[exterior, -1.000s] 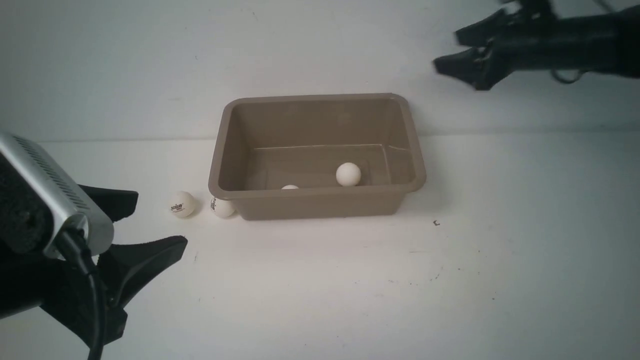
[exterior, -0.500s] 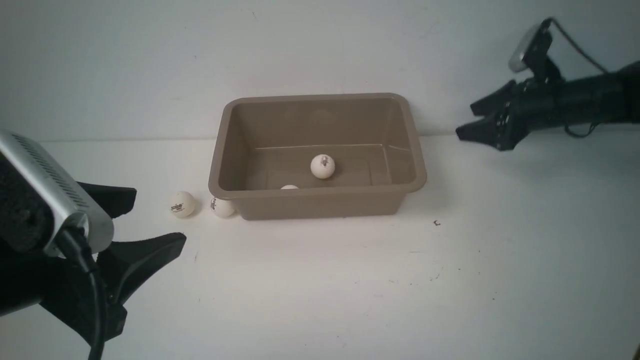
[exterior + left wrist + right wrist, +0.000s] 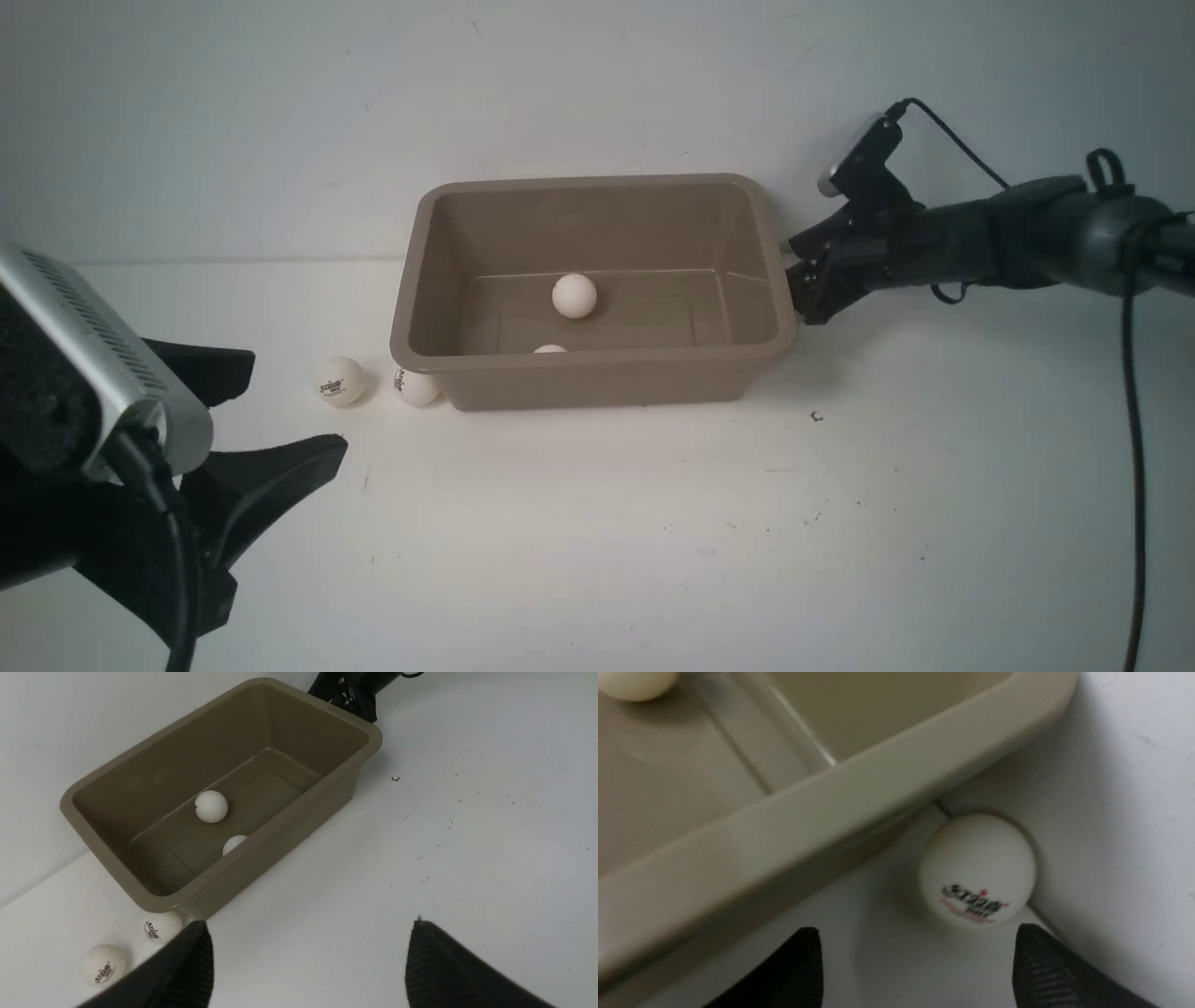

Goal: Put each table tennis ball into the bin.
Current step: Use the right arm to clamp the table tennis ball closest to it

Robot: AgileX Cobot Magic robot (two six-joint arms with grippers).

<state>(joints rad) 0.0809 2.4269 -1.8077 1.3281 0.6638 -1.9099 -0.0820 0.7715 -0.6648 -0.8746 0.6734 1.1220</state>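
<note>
White bench point(image 3: 597, 560) fills the front view; the bin point(image 3: 597, 383) holds two balls point(image 3: 574, 295), and two loose balls point(image 3: 341, 380) lie just beside its left end, nearer the left fingers point(image 3: 280, 467), spread wide and empty. Left wrist view: both loose balls point(image 3: 103, 965) sit ahead of those fingers. Right wrist view: another ball point(image 3: 978, 870) lies just beside the bin's outer wall, just ahead of the right fingers point(image 3: 1045, 970), parted, touching nothing.

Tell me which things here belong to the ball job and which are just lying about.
Job:
- taupe-brown rectangular plastic bin
- small matte white table tennis balls: two inside it, two outside to its left, one beside it near the right gripper

Lying about:
- only a small dark speck on the white table
</note>
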